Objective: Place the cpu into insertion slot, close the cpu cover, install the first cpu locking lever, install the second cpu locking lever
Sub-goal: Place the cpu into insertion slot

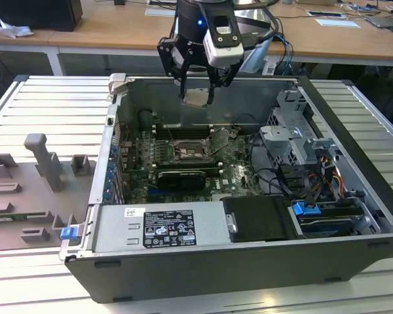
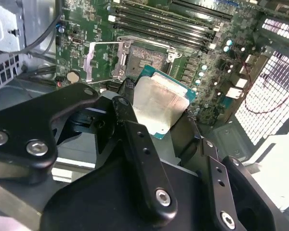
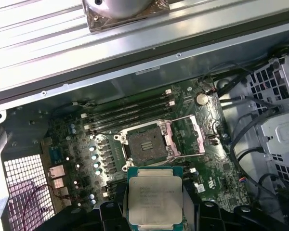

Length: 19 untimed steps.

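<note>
Aloft, gripper (image 1: 196, 96) clamps cpu (image 3: 155, 199), lid upward

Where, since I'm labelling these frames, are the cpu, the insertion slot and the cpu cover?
cpu (image 3: 155, 198), first wrist view, middle of its metal top.
insertion slot (image 3: 145, 144), first wrist view, its dark centre.
cpu cover (image 3: 169, 139), first wrist view, frame bar beside the slot.

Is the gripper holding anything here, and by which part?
The gripper holds the cpu, pinched by two opposite edges.
</note>
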Each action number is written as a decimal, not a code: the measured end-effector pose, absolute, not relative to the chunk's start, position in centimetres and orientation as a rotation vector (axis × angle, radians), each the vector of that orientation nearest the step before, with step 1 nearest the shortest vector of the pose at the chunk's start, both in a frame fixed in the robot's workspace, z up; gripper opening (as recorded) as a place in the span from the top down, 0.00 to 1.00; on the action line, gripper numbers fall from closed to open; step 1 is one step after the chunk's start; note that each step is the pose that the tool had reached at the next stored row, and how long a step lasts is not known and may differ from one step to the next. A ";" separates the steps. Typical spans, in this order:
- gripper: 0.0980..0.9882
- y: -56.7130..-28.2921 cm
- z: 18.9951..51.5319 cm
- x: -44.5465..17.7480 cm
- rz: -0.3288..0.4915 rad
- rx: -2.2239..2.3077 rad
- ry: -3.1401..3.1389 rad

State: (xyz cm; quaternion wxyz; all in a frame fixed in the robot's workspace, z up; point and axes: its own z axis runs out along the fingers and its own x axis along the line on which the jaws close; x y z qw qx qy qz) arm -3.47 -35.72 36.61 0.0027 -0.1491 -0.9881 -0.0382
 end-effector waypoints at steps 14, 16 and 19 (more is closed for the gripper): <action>0.50 -35.7 36.6 -3.5 -0.110 -0.700 -3.062; 0.50 -35.7 36.6 -3.5 -0.110 -0.730 -3.056; 0.50 -35.7 36.6 -3.5 -0.109 -0.779 -3.045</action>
